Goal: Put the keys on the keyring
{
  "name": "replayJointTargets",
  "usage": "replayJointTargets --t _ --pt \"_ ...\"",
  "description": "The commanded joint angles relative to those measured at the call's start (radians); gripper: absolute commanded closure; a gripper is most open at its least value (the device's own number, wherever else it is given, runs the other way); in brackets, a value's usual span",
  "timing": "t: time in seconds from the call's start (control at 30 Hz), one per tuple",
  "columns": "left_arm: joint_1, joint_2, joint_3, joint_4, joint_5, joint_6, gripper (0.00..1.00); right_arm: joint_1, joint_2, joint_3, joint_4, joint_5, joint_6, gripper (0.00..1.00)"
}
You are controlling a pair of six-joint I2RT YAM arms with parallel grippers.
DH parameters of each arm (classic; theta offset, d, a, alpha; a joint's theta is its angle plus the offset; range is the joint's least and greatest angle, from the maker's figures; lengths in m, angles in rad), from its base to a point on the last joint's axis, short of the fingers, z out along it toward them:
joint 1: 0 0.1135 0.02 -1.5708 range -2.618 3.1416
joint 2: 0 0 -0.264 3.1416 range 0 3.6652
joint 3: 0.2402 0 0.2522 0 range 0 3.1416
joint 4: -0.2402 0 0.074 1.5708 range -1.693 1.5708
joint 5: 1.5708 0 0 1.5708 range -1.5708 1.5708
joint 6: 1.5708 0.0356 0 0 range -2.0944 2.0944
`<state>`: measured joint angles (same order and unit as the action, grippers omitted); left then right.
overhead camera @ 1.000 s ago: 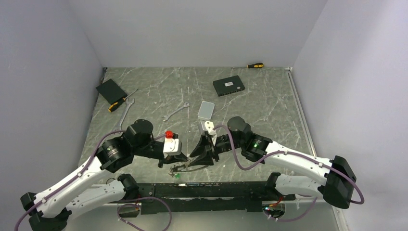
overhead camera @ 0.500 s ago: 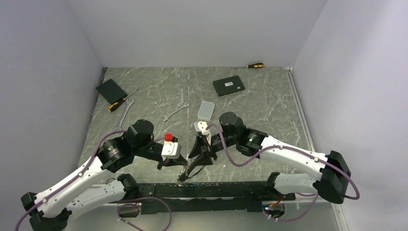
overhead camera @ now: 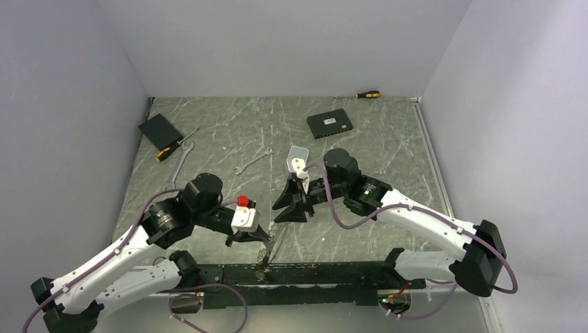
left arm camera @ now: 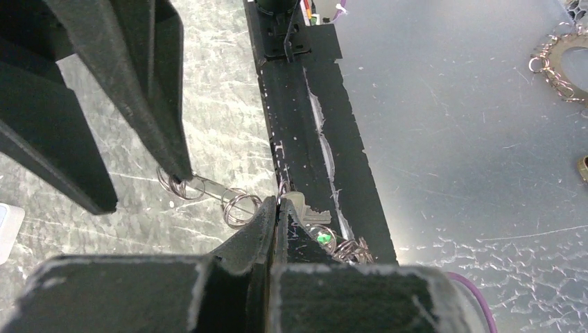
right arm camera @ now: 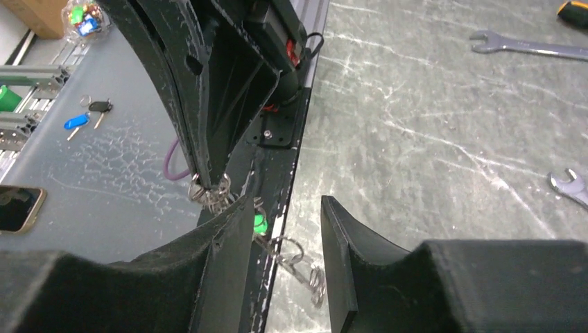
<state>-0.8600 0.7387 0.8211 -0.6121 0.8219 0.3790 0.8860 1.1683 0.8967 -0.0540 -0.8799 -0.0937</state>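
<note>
Left gripper [left arm camera: 275,208]: clenched, fingers pressed flat together over the black rail [left arm camera: 305,125] at the near table edge, pinching the keyring bundle.
Keyring [left arm camera: 239,207]: thin silvery wire loops strung out from the left fingertips above the marble table [overhead camera: 388,149] toward the right arm. Near end is held, far end hangs above the table.
Keys [left arm camera: 303,210]: one flat silver key shows just beside the left fingertips, with a green tag [left arm camera: 321,238] and more small rings under it. All of it sits in the same cluster as the loops.
Right gripper [right arm camera: 286,207]: released, jaws well apart, hanging over the trailing loops. In the left wrist view one finger [left arm camera: 173,149] ends right at the last loop. It grips nothing.
Done (my read): at least the green-tagged key looks joined to the bundle. I can't confirm it is actually threaded, the wire is too fine.
Left (my read): how many keys are on is too small to tell. I can't pick out any loose key on the marble from the top view. With one end pinned and the other hand free, this looks mid-threading or a regrip, not finished.
Far: small wrench [overhead camera: 253,161], long wrench [overhead camera: 182,165], black box [overhead camera: 330,124] and screwdriver [overhead camera: 367,94] lie well apart from the work.
</note>
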Motion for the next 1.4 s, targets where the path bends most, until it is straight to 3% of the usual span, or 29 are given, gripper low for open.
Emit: replayJointTargets --t 0.0,0.3,0.57,0.73,0.97,1.2,1.37 --pt "0.006 -0.004 0.001 0.026 0.064 0.024 1.0 0.001 0.042 0.026 0.139 -0.037 0.04 0.58" --pt "0.009 -0.015 0.0 0.027 0.047 0.02 1.0 0.016 0.145 0.043 0.093 -0.056 0.028 0.61" --pt "0.02 -0.062 -0.01 0.048 -0.048 0.016 1.0 0.033 0.027 -0.013 0.018 -0.02 0.067 0.61" --pt "0.039 -0.076 -0.018 0.068 -0.024 0.011 1.0 0.048 -0.015 -0.052 0.043 -0.015 0.086 0.6" --pt "0.055 -0.016 -0.012 0.059 0.095 0.012 1.0 0.047 0.02 -0.029 0.228 0.179 0.001 0.6" --pt "0.057 0.01 -0.006 0.047 0.112 0.012 1.0 0.049 0.193 0.112 0.191 -0.007 -0.013 0.64" --pt "0.059 -0.027 -0.019 0.058 0.1 0.011 1.0 0.051 0.205 0.077 0.136 -0.089 -0.008 0.66"
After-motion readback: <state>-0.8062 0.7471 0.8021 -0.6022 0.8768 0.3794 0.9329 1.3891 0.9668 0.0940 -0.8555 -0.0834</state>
